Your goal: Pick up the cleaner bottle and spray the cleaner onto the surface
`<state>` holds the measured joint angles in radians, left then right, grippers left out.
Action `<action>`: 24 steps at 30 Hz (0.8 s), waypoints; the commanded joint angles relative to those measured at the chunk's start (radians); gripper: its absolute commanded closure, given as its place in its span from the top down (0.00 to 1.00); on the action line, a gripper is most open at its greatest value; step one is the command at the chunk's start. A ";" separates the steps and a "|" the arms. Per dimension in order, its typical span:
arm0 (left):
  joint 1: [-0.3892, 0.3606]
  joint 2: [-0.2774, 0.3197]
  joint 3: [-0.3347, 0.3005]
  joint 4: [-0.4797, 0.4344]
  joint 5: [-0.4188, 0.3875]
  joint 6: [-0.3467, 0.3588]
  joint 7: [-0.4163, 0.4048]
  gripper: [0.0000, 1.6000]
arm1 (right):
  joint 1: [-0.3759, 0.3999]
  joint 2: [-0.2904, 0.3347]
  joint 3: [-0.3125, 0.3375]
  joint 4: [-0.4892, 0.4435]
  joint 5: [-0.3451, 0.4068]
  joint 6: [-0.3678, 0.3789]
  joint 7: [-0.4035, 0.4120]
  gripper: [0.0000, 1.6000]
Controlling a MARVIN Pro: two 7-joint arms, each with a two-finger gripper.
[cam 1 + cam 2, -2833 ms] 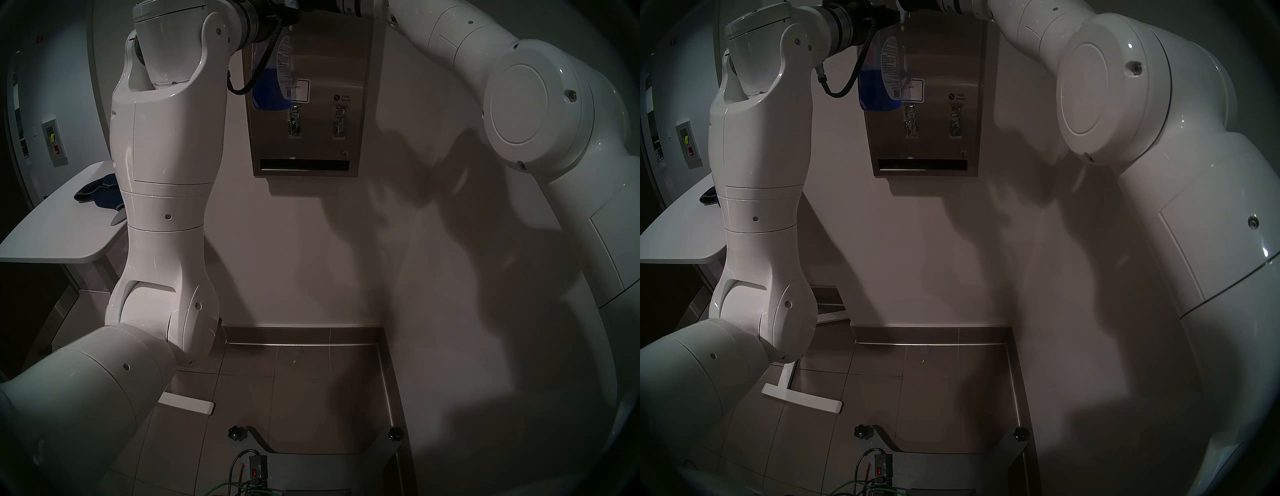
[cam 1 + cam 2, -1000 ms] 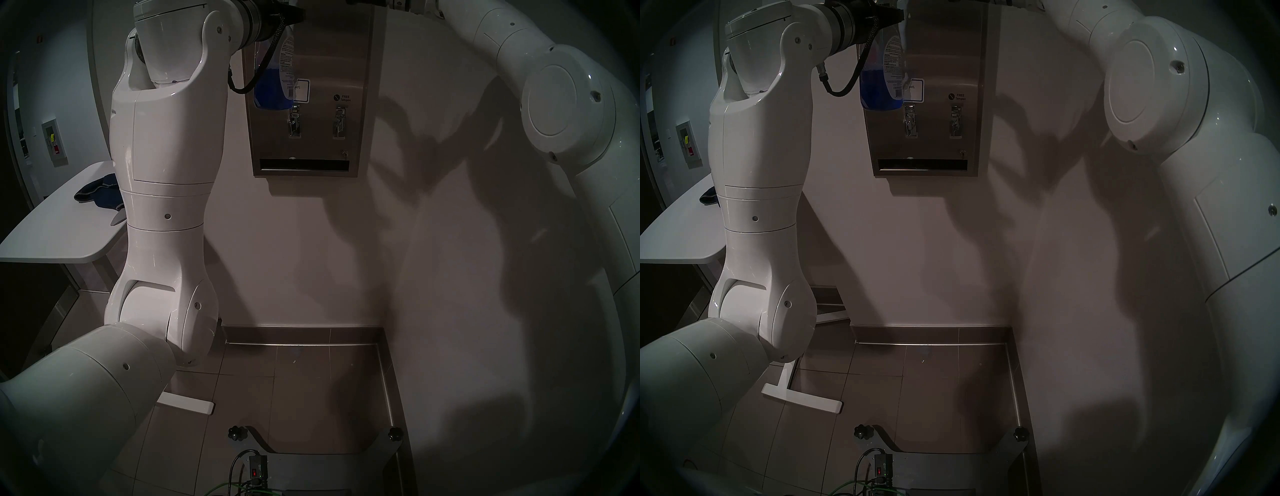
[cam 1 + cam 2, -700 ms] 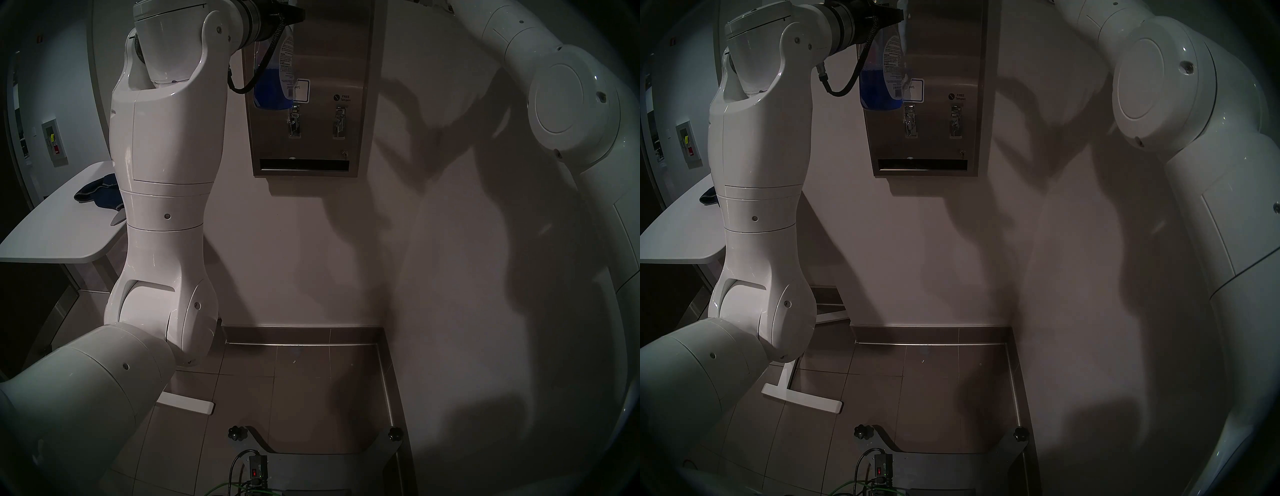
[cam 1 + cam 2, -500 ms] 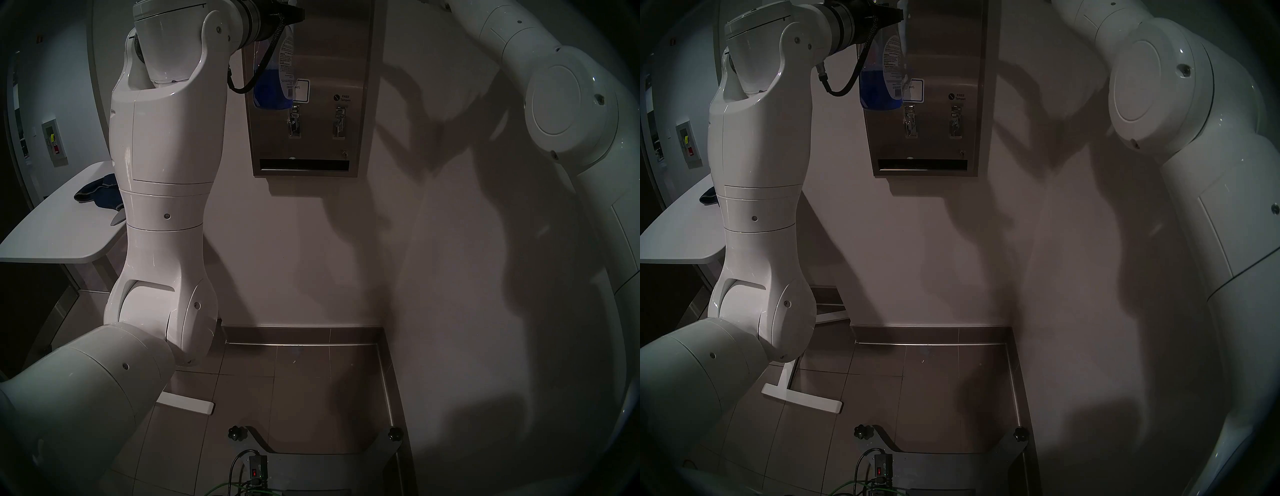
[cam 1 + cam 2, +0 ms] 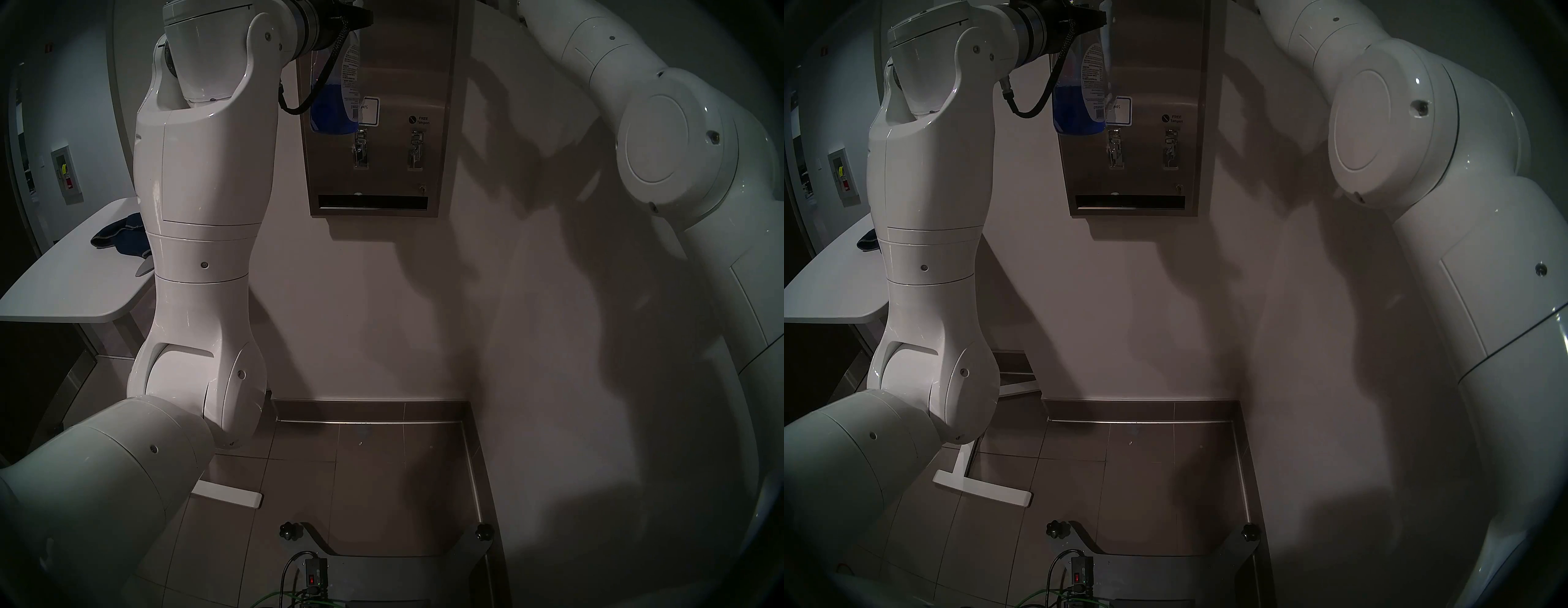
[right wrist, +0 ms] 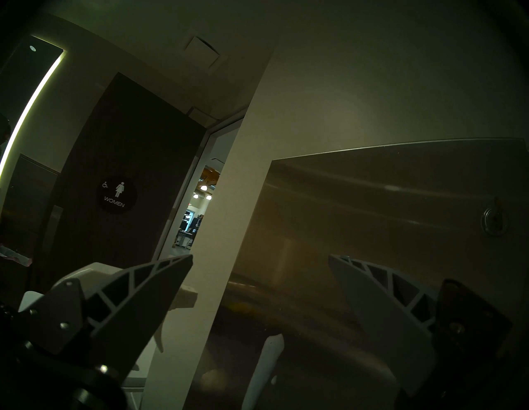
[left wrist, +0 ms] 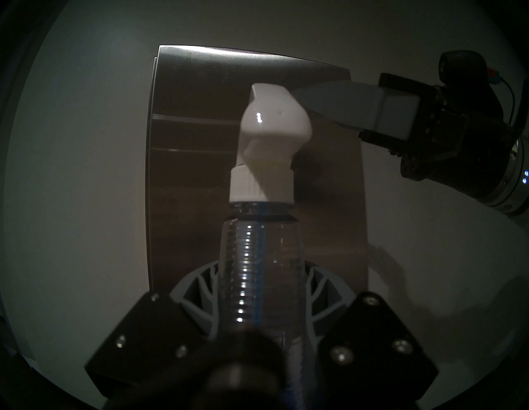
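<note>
My left pincer [image 7: 259, 303] is clamped on the ribbed neck of the 1 cleaner bottle [image 7: 262, 257], upright before the steel dispenser [image 7: 200, 171]. My right pincer [image 6: 257, 286] gapes beside its white trigger head [image 7: 272, 120]. Thin plastic, probably light, sloshing, slippery; grip the neck.

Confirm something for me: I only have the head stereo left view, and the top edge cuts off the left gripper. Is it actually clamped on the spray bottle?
Observer: Yes. The left wrist view shows the left gripper shut on the cleaner bottle, fingers on both sides of its ribbed neck.
Operator: And the right gripper?
Observer: Open. In the right wrist view the right gripper has its fingers wide apart, facing the steel dispenser.
Operator: Near the bottle?
Observer: In the left wrist view one of its fingers lies beside the white trigger head; I cannot tell whether they touch.
</note>
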<state>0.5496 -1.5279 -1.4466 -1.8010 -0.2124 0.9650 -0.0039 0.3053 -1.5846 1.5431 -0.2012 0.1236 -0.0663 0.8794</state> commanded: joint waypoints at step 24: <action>-0.051 -0.002 -0.002 -0.033 -0.001 -0.005 0.001 0.00 | -0.102 0.047 -0.053 -0.123 -0.108 -0.222 -0.268 1.00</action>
<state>0.5563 -1.5280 -1.4467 -1.8007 -0.2136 0.9650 -0.0028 0.2009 -1.5578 1.4835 -0.2702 0.0189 -0.2477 0.6654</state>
